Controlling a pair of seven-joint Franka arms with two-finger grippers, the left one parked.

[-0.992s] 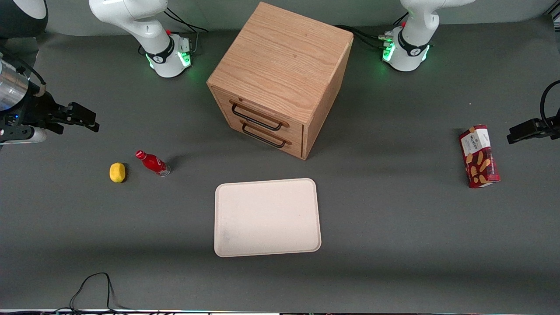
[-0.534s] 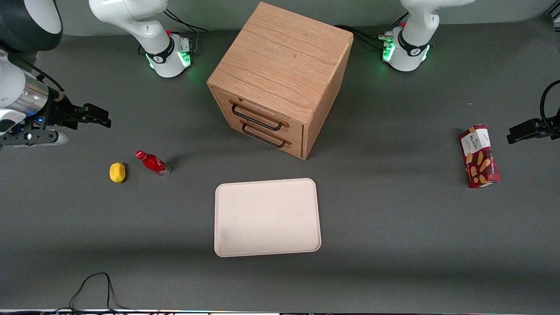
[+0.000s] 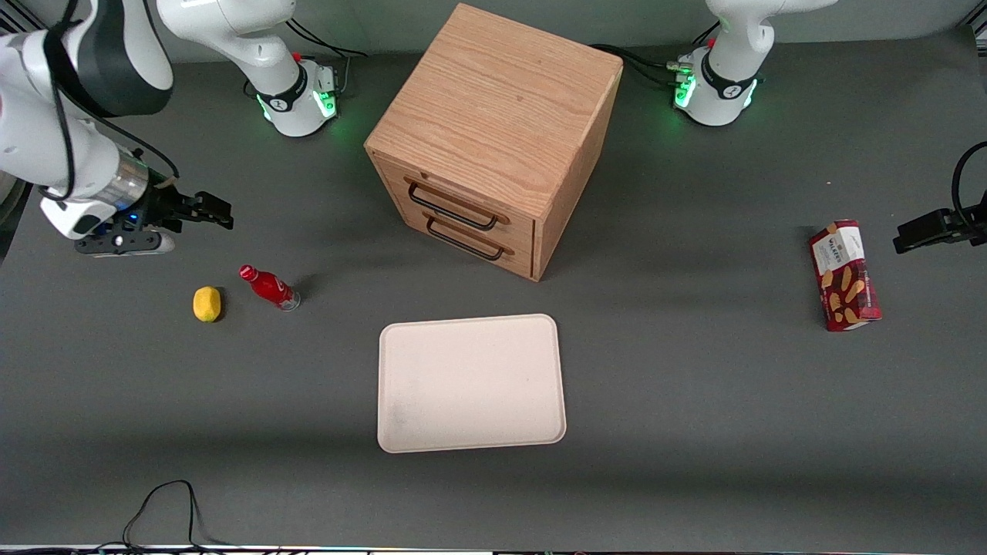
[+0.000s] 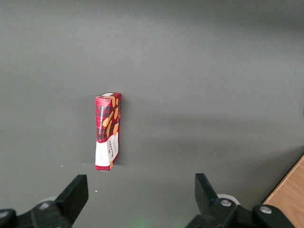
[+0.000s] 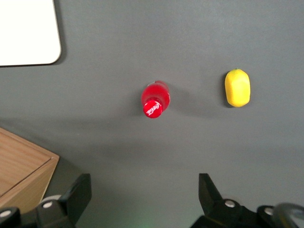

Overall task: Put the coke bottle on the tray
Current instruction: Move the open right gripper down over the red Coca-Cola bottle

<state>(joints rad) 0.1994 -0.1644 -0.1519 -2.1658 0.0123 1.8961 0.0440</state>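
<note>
The coke bottle [image 3: 269, 287] is small and red with a red cap, standing on the grey table beside a yellow lemon-like ball [image 3: 207, 304]. The right wrist view looks down on the bottle's cap [image 5: 154, 100]. The cream-white tray [image 3: 470, 382] lies flat with nothing on it, nearer the front camera than the wooden cabinet; one tray corner [image 5: 28, 33] shows in the right wrist view. My gripper [image 3: 214, 211] hovers above the table, farther from the front camera than the bottle and apart from it. It is open [image 5: 145, 192], with only bare table between its fingers.
A wooden two-drawer cabinet [image 3: 493, 139] stands mid-table; its corner [image 5: 23, 168] shows in the right wrist view. A red snack box [image 3: 844, 275] lies toward the parked arm's end of the table, also seen as the snack box [image 4: 108, 130]. A black cable [image 3: 166, 509] loops at the front edge.
My gripper has swung in from the working arm's end of the table toward the bottle, with more of the arm now showing. The bottle, ball and tray have not moved.
</note>
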